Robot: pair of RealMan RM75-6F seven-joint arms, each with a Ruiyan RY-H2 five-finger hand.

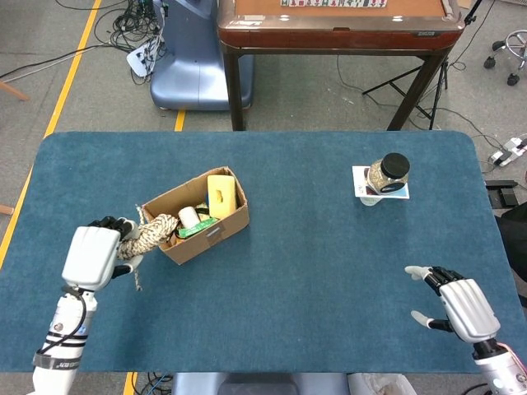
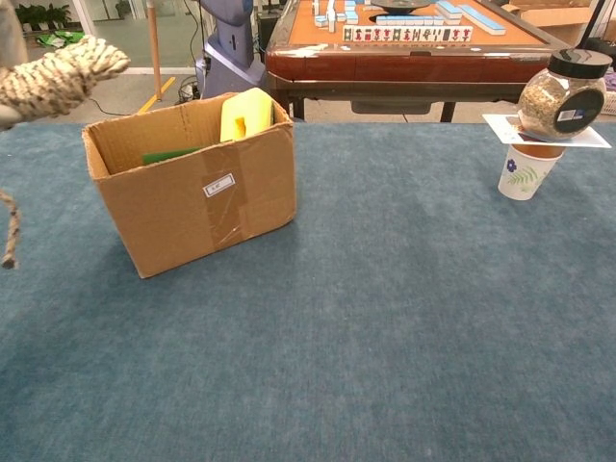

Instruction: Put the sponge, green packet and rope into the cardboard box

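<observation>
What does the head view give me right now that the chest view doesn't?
Only the head view shows the left hand gripping the rope and the idle right hand, fingers apart. The chest view also shows the paper cup under the jar, and the rope's loose tail hanging at the left edge. Both show the cardboard box holding the sponge and green packet.

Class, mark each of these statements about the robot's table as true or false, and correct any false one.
1. The left hand holds the rope. True.
2. The rope lies inside the cardboard box. False: it hangs in the hand, beside the box's left edge.
3. The sponge stands in the box. True.
4. The right hand grips the jar. False: it is open, holding nothing, far from the jar.
5. The jar sits on a card over a paper cup. True.
</observation>
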